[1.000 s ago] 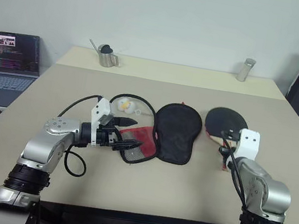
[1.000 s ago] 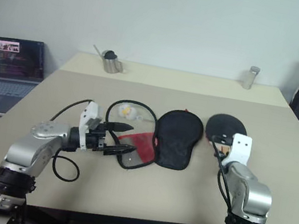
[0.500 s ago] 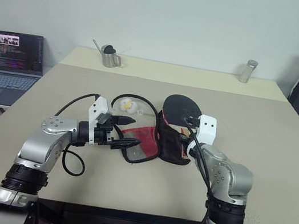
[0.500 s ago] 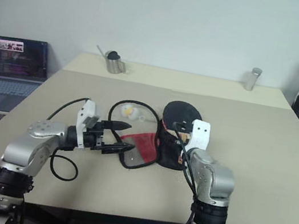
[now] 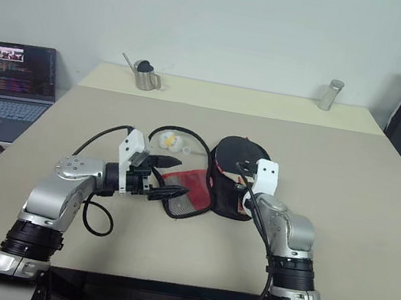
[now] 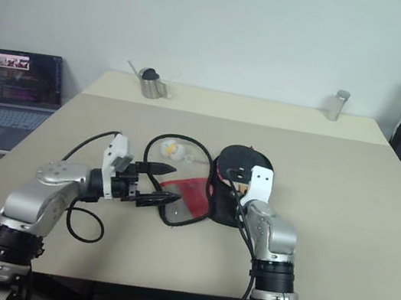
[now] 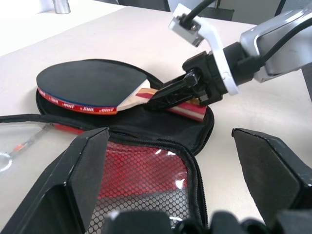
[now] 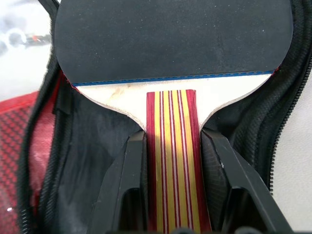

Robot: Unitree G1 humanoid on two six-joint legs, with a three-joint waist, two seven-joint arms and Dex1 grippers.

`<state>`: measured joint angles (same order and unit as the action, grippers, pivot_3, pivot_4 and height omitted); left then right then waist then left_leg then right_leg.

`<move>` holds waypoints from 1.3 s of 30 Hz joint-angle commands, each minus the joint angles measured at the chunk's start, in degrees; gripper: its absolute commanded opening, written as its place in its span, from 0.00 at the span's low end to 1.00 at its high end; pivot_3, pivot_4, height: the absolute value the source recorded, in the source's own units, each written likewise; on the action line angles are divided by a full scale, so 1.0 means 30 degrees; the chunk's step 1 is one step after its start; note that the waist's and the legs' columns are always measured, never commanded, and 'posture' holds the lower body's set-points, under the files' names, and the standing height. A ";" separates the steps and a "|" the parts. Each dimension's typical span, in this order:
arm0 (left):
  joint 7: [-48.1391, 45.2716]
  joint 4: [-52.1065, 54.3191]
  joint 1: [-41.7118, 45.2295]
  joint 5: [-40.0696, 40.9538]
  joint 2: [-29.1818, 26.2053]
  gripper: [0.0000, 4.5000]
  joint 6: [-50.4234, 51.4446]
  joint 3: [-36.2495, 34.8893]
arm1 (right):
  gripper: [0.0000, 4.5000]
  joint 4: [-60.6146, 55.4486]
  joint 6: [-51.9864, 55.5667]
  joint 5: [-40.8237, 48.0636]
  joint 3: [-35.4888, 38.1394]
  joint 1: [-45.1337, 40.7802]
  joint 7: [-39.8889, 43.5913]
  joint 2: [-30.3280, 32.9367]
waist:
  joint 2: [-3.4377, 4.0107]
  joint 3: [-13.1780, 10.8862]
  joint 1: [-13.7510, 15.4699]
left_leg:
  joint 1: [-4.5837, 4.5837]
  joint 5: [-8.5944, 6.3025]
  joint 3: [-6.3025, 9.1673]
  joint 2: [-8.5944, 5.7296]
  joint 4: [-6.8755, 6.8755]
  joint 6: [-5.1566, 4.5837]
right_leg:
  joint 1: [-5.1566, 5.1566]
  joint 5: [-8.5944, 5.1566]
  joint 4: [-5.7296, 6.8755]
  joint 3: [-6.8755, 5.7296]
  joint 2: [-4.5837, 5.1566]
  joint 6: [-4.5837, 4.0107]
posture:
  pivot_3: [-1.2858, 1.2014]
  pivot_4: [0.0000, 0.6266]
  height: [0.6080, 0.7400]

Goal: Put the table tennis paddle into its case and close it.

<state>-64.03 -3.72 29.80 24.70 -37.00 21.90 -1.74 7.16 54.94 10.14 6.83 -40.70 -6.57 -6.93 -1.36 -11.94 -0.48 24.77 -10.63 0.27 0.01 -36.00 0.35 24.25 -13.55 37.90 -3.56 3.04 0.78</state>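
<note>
Over the opened case, the table tennis paddle is held by its striped handle, clamped in the right gripper, apparently for laying inside. Beside the red flap, the left gripper is kept spread and empty, likely for closing.

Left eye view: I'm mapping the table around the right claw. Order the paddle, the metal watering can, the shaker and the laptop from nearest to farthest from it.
1. Table tennis paddle: held in the right claw, over the open case.
2. Metal watering can and shaker: far edge, left and right; too close to call.
3. Laptop: on a side surface, far left.
</note>
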 commanded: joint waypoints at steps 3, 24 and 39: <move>0.0147 0.0849 0.0023 0.0128 -0.0315 0.98 -0.0147 -0.0402 | 0.25 -0.0536 -0.0723 -0.0081 -0.0445 -0.0698 0.0029 -0.0127 | 0.0000 0.0000 0.0000 | 0.0000 0.0000 0.0002 0.0001 0.0000 0.0000 | 0.0001 0.0000 0.0002 -0.0001 0.0000 0.0000 | 0.52 0.24 1.00; 0.0649 0.0603 -0.0989 0.0101 -0.1292 0.98 -0.0358 -0.1304 | 0.99 -0.9846 0.3496 0.4720 -0.1483 0.0076 0.6664 0.4311 | -0.0002 0.0001 0.0110 | -0.0003 0.0000 0.0035 0.0006 -0.0020 0.0000 | -0.0017 -0.0001 0.0006 -0.0026 0.0002 0.0000 | 0.52 0.24 1.00; 0.1116 -0.5080 -0.0712 -0.2488 -0.2845 0.98 -0.3162 -0.1406 | 0.99 -1.2841 0.2788 1.1466 0.0413 0.1290 1.6676 1.4226 | -0.0006 0.0002 0.0118 | -0.0014 -0.0003 0.0019 0.0072 -0.0017 0.0001 | -0.0027 0.0000 -0.0026 -0.0056 0.0009 -0.0002 | 0.52 0.24 1.00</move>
<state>-60.70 -18.01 25.91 18.44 -44.14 14.79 -5.15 -28.68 63.12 41.05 6.40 -36.72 41.15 34.74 -1.38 -11.94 -0.13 24.73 -10.64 0.33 0.24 -36.06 0.36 24.17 -13.55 37.81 -3.74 3.06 0.78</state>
